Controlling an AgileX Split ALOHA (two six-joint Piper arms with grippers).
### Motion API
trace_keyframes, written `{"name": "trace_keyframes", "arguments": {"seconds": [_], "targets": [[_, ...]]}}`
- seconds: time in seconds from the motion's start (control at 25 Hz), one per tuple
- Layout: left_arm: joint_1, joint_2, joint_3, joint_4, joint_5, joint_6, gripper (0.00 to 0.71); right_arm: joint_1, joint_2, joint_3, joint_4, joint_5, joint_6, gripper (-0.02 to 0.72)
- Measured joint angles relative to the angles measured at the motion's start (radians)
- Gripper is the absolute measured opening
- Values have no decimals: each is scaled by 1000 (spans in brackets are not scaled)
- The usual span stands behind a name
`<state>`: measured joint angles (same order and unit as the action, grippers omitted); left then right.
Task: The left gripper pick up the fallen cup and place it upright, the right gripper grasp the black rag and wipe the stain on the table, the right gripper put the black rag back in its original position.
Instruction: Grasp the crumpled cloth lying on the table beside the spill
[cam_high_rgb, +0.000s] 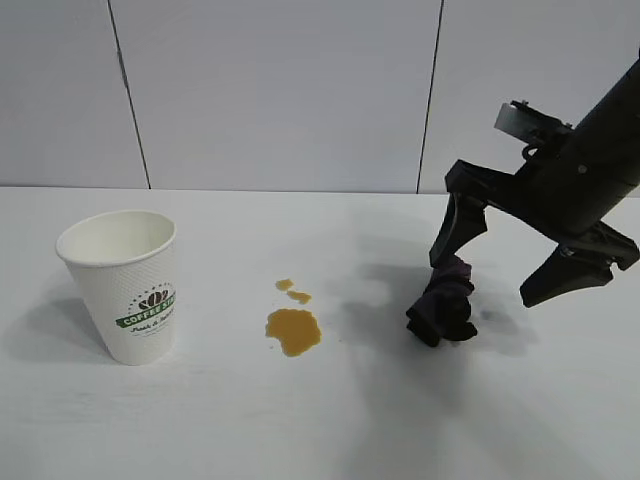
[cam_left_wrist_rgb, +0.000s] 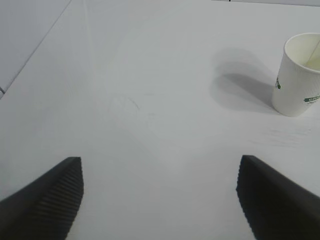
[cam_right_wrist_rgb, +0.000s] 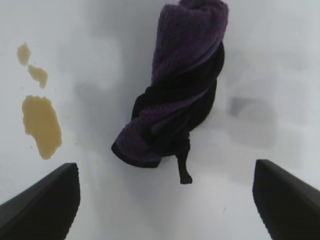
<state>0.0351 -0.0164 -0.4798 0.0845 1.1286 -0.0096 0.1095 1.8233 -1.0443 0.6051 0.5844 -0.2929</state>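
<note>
Lettering on the cup (cam_high_rgb: 122, 285) reads "COFFEE" in white on a green band, with a small brown-and-green emblem above it and a thin script line below that is too small to read; no other writing in view. Cup is white textured paper, standing upright with its mouth up at the exterior view's left side of the table (cam_high_rgb: 300, 430), casting a soft shadow to its left; interior looks plain off-white; the left wrist view catches it near a frame edge, also upright (cam_left_wrist_rgb: 299, 75).

Stain (cam_high_rgb: 293, 330) is an amber-brown glossy blotch near the table's middle, with two smaller brown drops just beyond it toward the wall; well apart from the cup, nearer the rag; the right wrist view shows it as a paler yellow-brown patch (cam_right_wrist_rgb: 41, 125) with the two drops in a line.

Black rag (cam_high_rgb: 445, 302) is a small bunched, twisted cloth, black with purple folds, lying on the table right of the stain; a thin tail sticks out at one end in the right wrist view (cam_right_wrist_rgb: 175, 95).

Right claw (cam_high_rgb: 500, 265) comes down from the upper right, wide open, fingers still above the rag, not yet around it.

Left claw (cam_left_wrist_rgb: 160, 200) also wide open, holding nothing, over bare table, cup well apart from it.
</note>
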Motion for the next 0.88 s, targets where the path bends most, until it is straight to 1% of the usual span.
{"name": "trace_keyframes", "arguments": {"seconds": [0.08, 0.2, 0.28, 0.36, 0.48, 0.52, 0.6, 0.68, 0.76, 0.88], "targets": [[0, 0, 0, 0, 0, 0, 603, 0, 17, -40, -14, 25, 5, 626], [0, 0, 0, 1, 0, 0, 603, 0, 68, -138, -49, 124, 37, 580], [0, 0, 0, 1, 0, 0, 603, 4, 111, -215, -91, 191, 74, 557], [0, 0, 0, 0, 0, 0, 603, 15, 147, -280, -164, 250, 129, 547], [0, 0, 0, 0, 0, 0, 603, 57, 193, -364, -309, 313, 226, 545], [0, 0, 0, 0, 0, 0, 603, 77, 205, -387, -360, 320, 259, 545], [0, 0, 0, 0, 0, 0, 603, 120, 220, -419, -438, 329, 316, 545], [0, 0, 0, 0, 0, 0, 603, 152, 232, -440, -490, 328, 360, 545], [0, 0, 0, 0, 0, 0, 603, 172, 244, -447, -507, 317, 383, 545], [0, 0, 0, 0, 0, 0, 603, 174, 281, -452, -510, 312, 397, 545]]}}
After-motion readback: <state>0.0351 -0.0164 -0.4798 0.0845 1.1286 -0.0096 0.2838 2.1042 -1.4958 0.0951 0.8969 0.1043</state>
